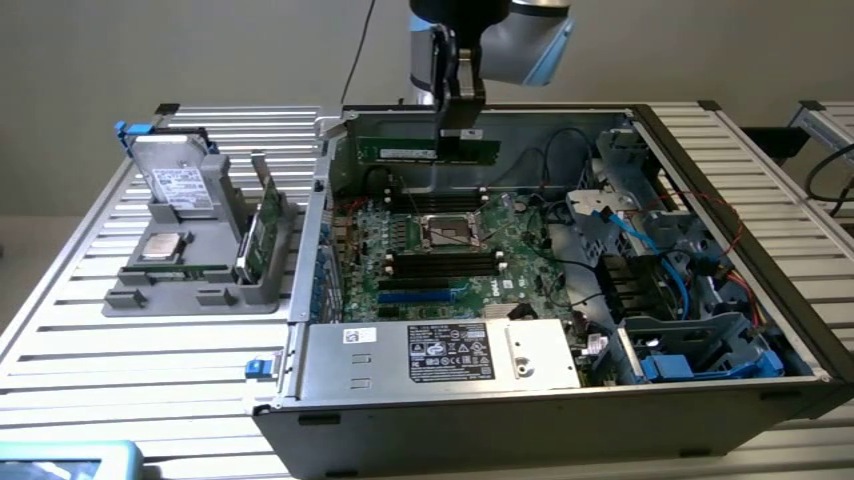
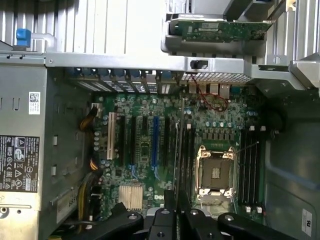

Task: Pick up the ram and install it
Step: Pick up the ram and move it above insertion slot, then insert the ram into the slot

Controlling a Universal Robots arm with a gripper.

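Observation:
My gripper hangs over the far side of the open computer case, shut on the ram. The ram is a slim green stick held level on its long edge, above the far black memory slots. The motherboard lies flat below, with the CPU socket at its middle. In the wrist view my gripper points down at the motherboard. The ram shows edge-on as a thin dark strip beside the slots next to the socket.
A grey parts tray on the exterior view's left holds a hard drive and green cards on edge. The power supply fills the case's near side. Blue cables and a drive cage crowd the right. Case walls rise around the board.

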